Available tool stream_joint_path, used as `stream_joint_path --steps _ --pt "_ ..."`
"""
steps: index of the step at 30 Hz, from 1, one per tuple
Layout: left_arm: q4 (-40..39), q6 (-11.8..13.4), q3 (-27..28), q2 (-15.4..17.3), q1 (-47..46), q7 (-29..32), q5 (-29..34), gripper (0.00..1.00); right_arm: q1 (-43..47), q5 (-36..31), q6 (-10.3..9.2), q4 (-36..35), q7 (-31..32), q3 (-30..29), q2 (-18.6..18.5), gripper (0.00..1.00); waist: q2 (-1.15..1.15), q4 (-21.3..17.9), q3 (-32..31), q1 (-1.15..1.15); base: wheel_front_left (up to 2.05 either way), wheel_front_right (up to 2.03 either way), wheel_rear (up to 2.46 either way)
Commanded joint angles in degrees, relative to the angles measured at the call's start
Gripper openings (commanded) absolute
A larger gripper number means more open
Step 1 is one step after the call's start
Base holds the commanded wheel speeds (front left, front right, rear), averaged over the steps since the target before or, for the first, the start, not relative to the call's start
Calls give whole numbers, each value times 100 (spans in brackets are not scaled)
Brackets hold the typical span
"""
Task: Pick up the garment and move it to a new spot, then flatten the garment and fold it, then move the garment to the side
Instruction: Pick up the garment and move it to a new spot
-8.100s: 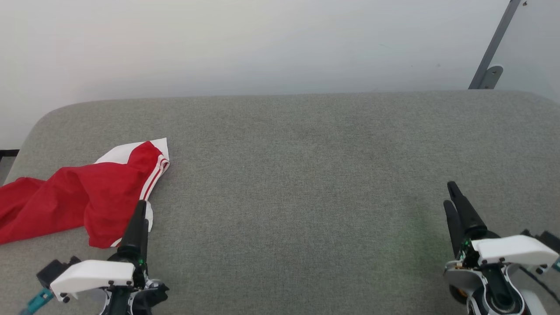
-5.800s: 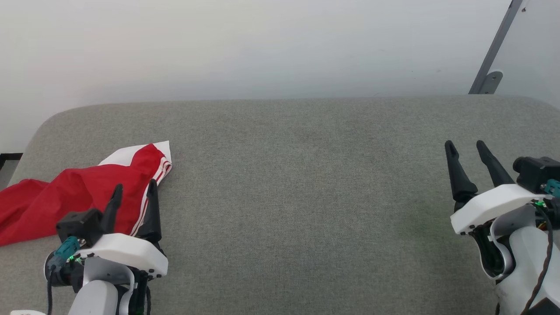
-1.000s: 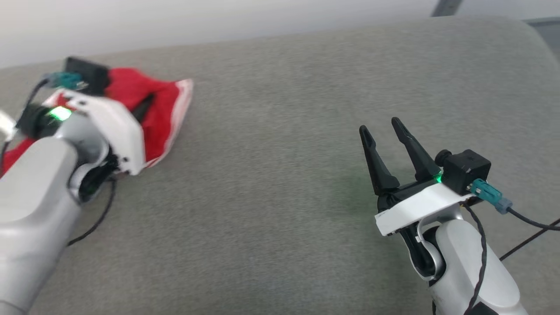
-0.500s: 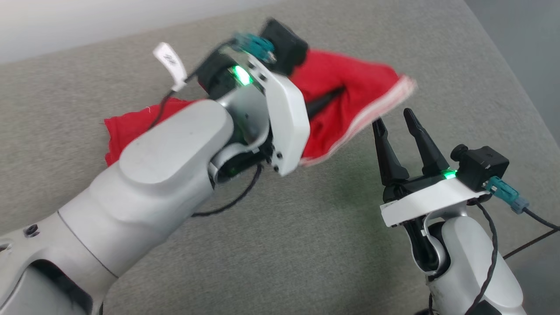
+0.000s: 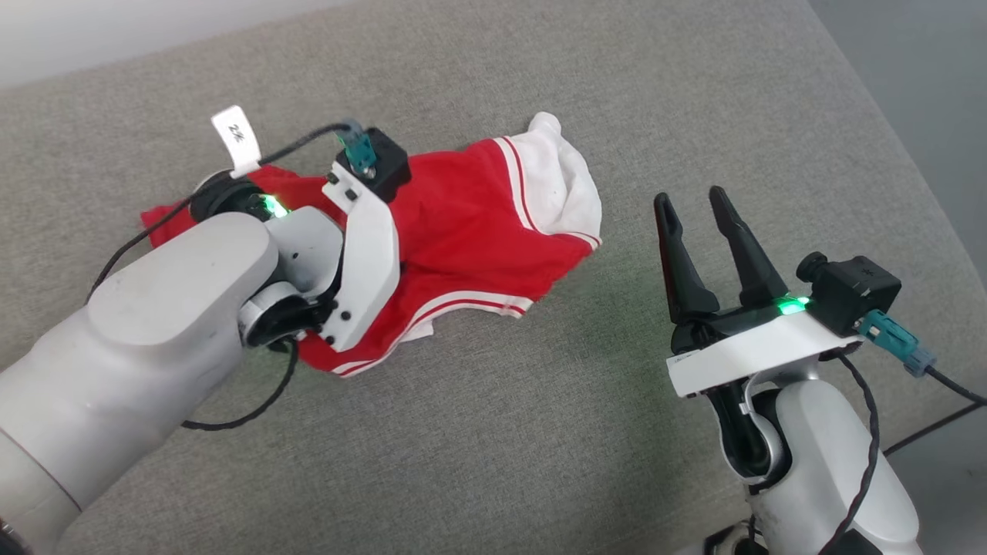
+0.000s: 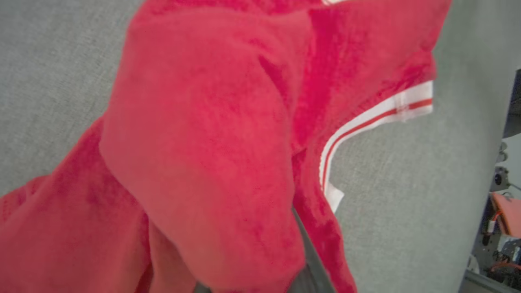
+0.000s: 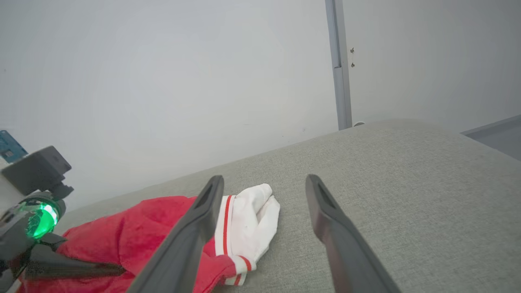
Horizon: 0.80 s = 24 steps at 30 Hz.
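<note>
Garment (image 5: 478, 223) of red cloth lies crumpled on the grey cushion (image 5: 493, 432), about midway across it in the head view. Its white sleeve (image 5: 567, 181) points toward the right gripper (image 5: 691, 202), and its red-and-white striped trim (image 5: 463, 304) runs along the near edge. Half a second ago the garment hung bunched and blurred above the cushion, carried by the left arm. Now it has come down and spread out, and the sleeve has unfurled. The whole head view has shifted since the earliest pictures, so the camera itself has turned. The right gripper stands near the sleeve without touching it, its two dark fingers apart as before. The left gripper (image 7: 101, 267) lies low over the red cloth. From the head its fingers are covered by its own white wrist plate, and its wrist view is swamped by blurred red folds draped close over them. I cannot tell whether it pinches the cloth or has let go. The garment's far left end is only partly hidden behind the left arm (image 5: 154, 308).
</note>
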Motion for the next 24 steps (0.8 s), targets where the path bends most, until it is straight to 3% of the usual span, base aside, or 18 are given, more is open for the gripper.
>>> stream_joint_path --steps 1,10,19,21,23,24 --pt "16 16 -11 43 90 124 242 0 -8 109 0 -39 -26 58 25 100 0 -51 90 0 0 0 0" --pt "456 23 -72 -66 244 460 908 0 -120 399 0 -113 -26 132 23 100 0 -292 472 0 0 0 0" --pt "638 31 -139 -86 514 507 1035 3 -129 396 0 -105 -26 110 25 100 0 -263 539 0 0 0 0" --pt "621 31 -131 -88 481 430 1084 30 -149 333 0 -85 -26 89 21 100 0 -179 478 0 0 0 0" --pt "584 31 -109 -99 418 320 1111 100 -146 252 0 -53 -26 57 21 100 0 -63 385 0 0 0 0" --pt "544 30 -95 -112 377 238 1111 100 -143 210 0 -34 -26 39 22 100 0 3 331 0 0 0 0"
